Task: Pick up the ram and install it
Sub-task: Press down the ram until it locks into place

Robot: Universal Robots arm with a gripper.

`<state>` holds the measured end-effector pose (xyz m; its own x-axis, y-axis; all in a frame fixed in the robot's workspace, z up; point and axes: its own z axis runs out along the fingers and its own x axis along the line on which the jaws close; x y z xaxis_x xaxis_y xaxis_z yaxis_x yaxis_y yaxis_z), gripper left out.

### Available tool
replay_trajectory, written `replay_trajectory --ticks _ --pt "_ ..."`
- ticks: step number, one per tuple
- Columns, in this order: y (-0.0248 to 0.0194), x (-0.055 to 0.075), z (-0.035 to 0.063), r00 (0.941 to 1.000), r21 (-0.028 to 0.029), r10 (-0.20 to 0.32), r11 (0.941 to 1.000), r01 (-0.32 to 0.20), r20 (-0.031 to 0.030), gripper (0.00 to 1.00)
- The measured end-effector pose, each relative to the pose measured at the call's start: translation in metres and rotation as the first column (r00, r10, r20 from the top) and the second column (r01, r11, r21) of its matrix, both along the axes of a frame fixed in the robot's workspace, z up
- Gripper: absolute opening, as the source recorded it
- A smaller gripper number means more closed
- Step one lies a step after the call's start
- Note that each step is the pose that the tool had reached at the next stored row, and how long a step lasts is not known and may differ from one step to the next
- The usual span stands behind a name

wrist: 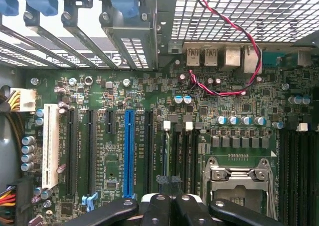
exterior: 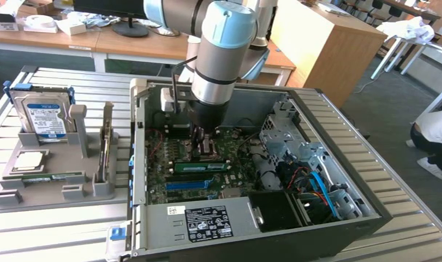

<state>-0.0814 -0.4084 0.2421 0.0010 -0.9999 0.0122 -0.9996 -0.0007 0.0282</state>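
The ram (exterior: 199, 166) is a long green stick with a white label. It stands on edge on the motherboard (exterior: 170, 158) inside the open computer case (exterior: 366, 185), parallel to a blue slot (exterior: 186, 184). My gripper (exterior: 205, 152) reaches down into the case, right above and just behind the ram's top edge. Whether it touches the ram I cannot tell. In the wrist view my gripper (wrist: 169, 180) is shut. Its black fingers (wrist: 157, 206) are pressed together over the black memory slots (wrist: 179, 146) beside the metal processor socket (wrist: 234, 178).
A grey tray (exterior: 53, 194) on the exterior view's left carries a blue-labelled hard drive (exterior: 40, 117), a square silver processor chip (exterior: 28, 160) and another green stick (exterior: 50, 176). Cables and a drive cage (exterior: 286, 136) crowd the case's right half. A person (exterior: 436, 136) crouches at the far right.
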Motion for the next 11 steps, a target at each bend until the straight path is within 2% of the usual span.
replay_trajectory --ticks 11 --pt "-0.0001 0.0 -0.0057 1.0 -0.0001 0.0 1.0 0.0 0.0 0.1"
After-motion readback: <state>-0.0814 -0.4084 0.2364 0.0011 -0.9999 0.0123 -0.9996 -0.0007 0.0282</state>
